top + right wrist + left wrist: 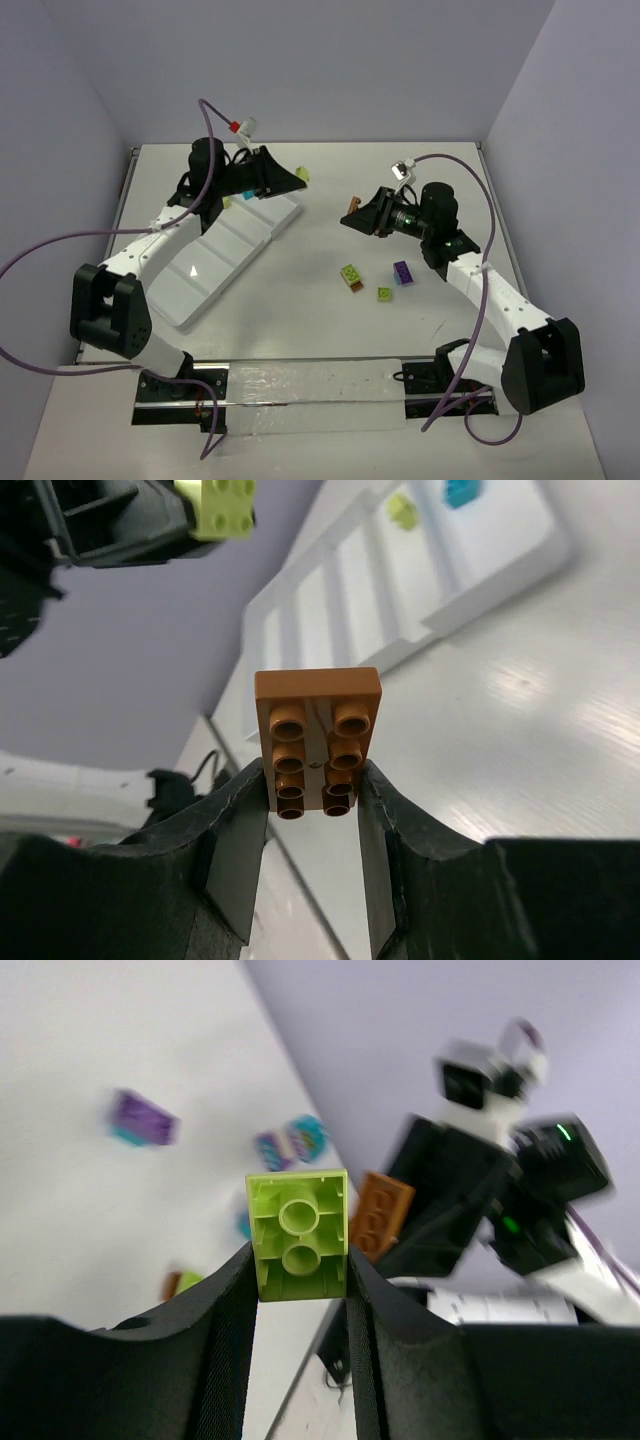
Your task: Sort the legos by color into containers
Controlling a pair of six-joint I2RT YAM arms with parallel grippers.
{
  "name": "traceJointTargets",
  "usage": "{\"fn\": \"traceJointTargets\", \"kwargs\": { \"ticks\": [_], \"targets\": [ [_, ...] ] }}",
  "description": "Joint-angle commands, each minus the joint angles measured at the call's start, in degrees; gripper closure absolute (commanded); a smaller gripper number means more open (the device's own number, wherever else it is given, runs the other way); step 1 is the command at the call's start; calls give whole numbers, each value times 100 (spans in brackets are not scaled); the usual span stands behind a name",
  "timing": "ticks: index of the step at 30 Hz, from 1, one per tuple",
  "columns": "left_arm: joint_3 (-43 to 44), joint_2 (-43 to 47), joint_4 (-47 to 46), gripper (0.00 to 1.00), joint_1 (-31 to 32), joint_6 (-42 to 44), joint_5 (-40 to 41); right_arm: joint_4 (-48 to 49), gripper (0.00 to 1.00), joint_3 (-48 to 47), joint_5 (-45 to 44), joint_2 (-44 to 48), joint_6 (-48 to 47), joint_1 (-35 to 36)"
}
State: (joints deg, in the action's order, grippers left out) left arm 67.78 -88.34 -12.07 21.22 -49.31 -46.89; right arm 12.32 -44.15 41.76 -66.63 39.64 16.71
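- The left end effector (298, 1262) is clamped on a lime brick (298, 1215). The two fingers press its sides and its hollow underside faces the wrist camera.
- In the top view this brick is held in the air just past the far end of the tray (215, 262).
- The right end effector (313, 780) is clamped on an orange-brown brick (318, 695), an oblong piece with two rows of studs. Its lower part sits between the fingers.
- This brick is also off the bench (320, 330), to the right of the tray's far end. The two end effectors face each other with a gap between them.
- The tray lies at an angle on the left half of the bench, its compartments in a row.
- A teal brick (247, 194) lies in the far end compartment. A small lime piece (228, 202) lies just beside it, and I cannot tell whether a wall divides them.
- Three loose pieces lie on the bench right of centre, well apart from the tray:
  - a purple brick (404, 272)
  - a lime-topped brick (351, 275) with an orange-brown edge
  - a small lime square (384, 294) near those two
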Motion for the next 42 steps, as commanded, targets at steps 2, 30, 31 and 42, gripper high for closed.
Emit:
{"fn": "traceJointTargets", "kwargs": {
  "ticks": [2, 30, 31, 42],
  "targets": [
    [937, 263, 3881, 100, -206, 800, 4801, -1581, 100, -446, -2026, 755, -1018, -45],
    [1794, -2249, 4848, 93, -241, 97, 8163, -1883, 100, -294, -2743, 1212, -1073, -45],
    [1759, -2249, 4806, 89, -241, 137, 8128, -1876, 100, -283, -2743, 1234, -1066, -45],
    [1423, -1255, 4302, 7, -174, 363, 7505, -1934, 100, -225, -2713, 1284, -1154, -53]
  ]
}}
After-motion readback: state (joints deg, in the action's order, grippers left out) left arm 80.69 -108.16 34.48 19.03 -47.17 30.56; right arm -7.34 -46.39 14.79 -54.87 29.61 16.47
